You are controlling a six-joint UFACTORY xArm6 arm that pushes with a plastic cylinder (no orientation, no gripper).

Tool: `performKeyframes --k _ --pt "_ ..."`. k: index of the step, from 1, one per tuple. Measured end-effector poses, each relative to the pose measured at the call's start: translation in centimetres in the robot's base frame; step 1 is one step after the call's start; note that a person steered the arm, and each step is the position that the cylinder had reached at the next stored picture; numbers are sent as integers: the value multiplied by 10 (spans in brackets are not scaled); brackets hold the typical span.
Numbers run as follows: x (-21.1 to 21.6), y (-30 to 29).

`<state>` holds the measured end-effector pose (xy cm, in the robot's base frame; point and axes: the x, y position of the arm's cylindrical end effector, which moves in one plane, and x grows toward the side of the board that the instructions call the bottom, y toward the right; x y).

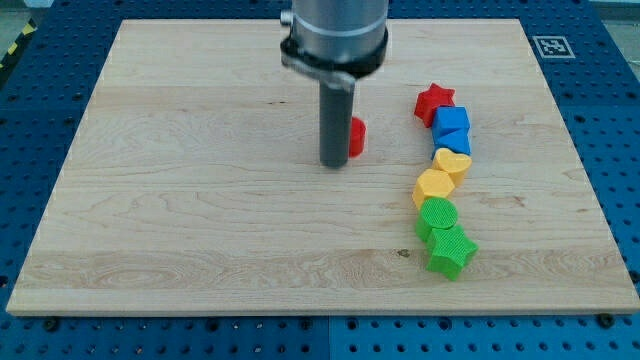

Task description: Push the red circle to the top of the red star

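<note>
We find no claw on our arm, only a rod, so nothing is grasped; my tip (334, 164) rests on the counter (200, 220) just left of the red circle (356, 136), apparently touching it. The rod hides most of that block, so its round shape cannot be confirmed. Well apart toward the view's right sits the red star (433, 102), heading a touching chain running downward: blue cube (452, 121), a second blue block (453, 141) of unclear shape, yellow heart (453, 162), yellow hexagon (434, 186), green circle (437, 216), green star (450, 250).
</note>
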<state>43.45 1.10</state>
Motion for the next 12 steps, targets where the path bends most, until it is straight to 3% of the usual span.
performKeyframes --k 1,3,4,5,6,7,9,11,12 --pt "-35 0" --pt "-24 38" --pt "-78 47" --pt "-96 47" --pt "-66 45" --pt "-65 9" --pt "-132 -10" --pt "-138 94" --pt "-150 94"
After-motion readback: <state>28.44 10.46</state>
